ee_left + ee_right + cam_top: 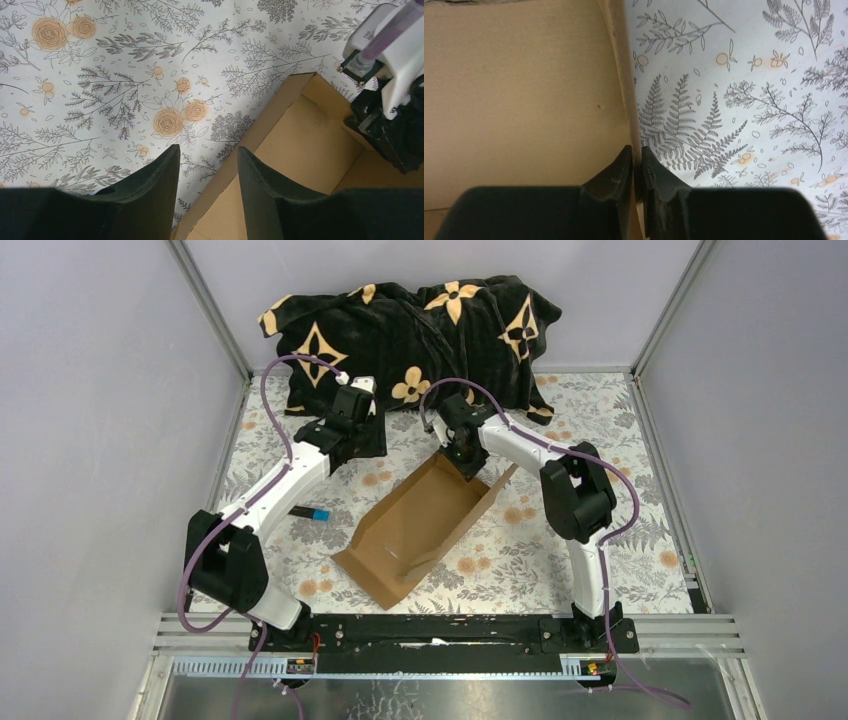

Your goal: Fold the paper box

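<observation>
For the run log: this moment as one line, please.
paper box: partly folded, sides up | right pincer: shut on its wall | left pincer: open, left of box

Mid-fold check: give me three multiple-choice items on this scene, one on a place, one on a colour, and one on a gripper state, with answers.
1. The small black-and-blue object lies:
A) left of the paper box
B) inside it
C) right of it

2. The cloth at the far edge is:
A) plain red
B) black with tan flowers
C) white striped

3. The right gripper is:
A) open above the box
B) shut on nothing
C) shut on the box's wall

Answers:
1A, the top view shows it on the left arm's side of the box.
2B, the top view shows that pattern.
3C, the right wrist view shows the wall pinched in its grip.
</observation>
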Controlling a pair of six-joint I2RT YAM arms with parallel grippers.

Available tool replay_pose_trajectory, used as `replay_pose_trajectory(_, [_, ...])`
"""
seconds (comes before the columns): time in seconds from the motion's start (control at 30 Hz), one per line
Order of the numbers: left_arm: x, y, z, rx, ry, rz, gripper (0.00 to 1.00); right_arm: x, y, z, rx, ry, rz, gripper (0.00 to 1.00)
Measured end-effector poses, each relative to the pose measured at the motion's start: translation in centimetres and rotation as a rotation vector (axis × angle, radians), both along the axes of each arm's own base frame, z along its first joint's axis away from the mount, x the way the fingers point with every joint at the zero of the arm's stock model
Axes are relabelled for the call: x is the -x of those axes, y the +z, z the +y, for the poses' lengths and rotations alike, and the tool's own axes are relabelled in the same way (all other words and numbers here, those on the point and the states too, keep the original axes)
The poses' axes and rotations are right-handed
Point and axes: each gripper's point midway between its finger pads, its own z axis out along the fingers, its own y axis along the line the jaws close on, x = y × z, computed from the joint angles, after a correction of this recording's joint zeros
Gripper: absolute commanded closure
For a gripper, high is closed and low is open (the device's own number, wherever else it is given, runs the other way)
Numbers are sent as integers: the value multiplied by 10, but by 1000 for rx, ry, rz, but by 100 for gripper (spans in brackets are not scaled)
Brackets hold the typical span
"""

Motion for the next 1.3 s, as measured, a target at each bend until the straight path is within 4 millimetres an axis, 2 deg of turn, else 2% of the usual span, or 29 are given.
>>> replay_pose_trajectory(0.33, [3,6,-3,21,-11,-8,48,-8,-12,12,-55,10,-24,81])
replay_pose_trajectory(0.47, [3,6,-3,22,-13,-8,48,-8,-19,13,-55,10,-26,91])
replay_pose_trajectory(0.63, [3,4,-3,21,-13,-5,48,-14,-21,12,-34,-3,-77,99])
replay_pose_trajectory(1.0, [6,2,-1,18,-11,-2,48,-22,-18,-5,34,-80,-261,100])
replay_pose_trajectory(1.13, [5,5,1,12,-2,-13,48,-15,-12,-11,-8,-111,-301,100])
replay_pose_trajectory(1.3, [5,14,8,-5,26,-41,46,3,0,-23,-74,-181,-341,100])
